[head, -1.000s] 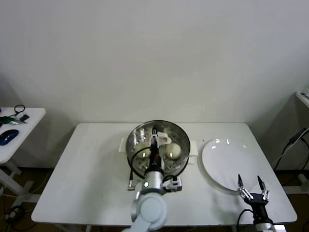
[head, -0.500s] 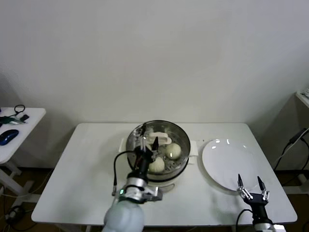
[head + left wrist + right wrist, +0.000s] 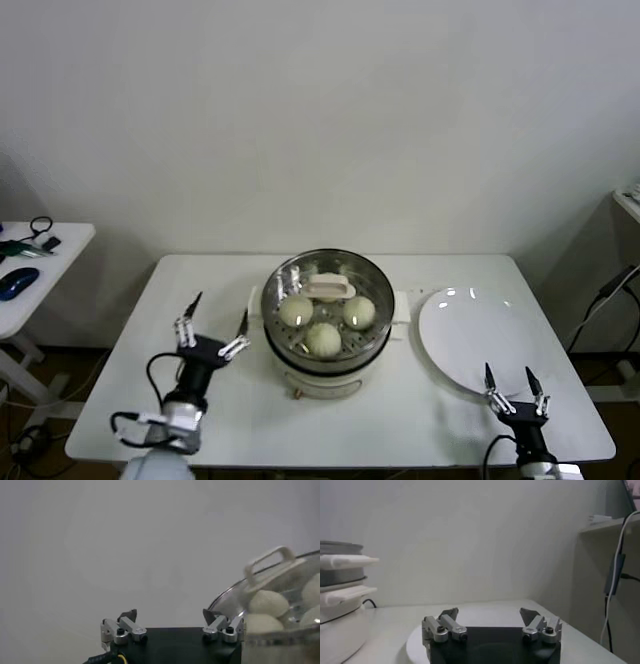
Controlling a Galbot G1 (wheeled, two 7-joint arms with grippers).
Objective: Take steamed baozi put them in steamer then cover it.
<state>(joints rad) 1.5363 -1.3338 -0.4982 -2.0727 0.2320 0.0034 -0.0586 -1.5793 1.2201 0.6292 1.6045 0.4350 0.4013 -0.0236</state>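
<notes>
From the head view, I count three steamed baozi (image 3: pixel 323 340) inside the steamer (image 3: pixel 327 312), cover (image 3: pixel 328 289) on. Left end effector (image 3: pixel 212 330) spread, left of it; right end effector (image 3: pixel 512 388) spread near the plate (image 3: pixel 474 340). Wrist views agree.

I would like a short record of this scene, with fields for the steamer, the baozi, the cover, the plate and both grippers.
steamer: steel basket on a white pot base, centre of the table
baozi: three visible through the glass, all inside the steamer
cover: glass lid resting on the steamer, beige handle on top
plate: white, bare, on the steamer's right
left gripper: open, holding nothing, beside the steamer on its left
right gripper: open, holding nothing, at the plate's near edge
</notes>
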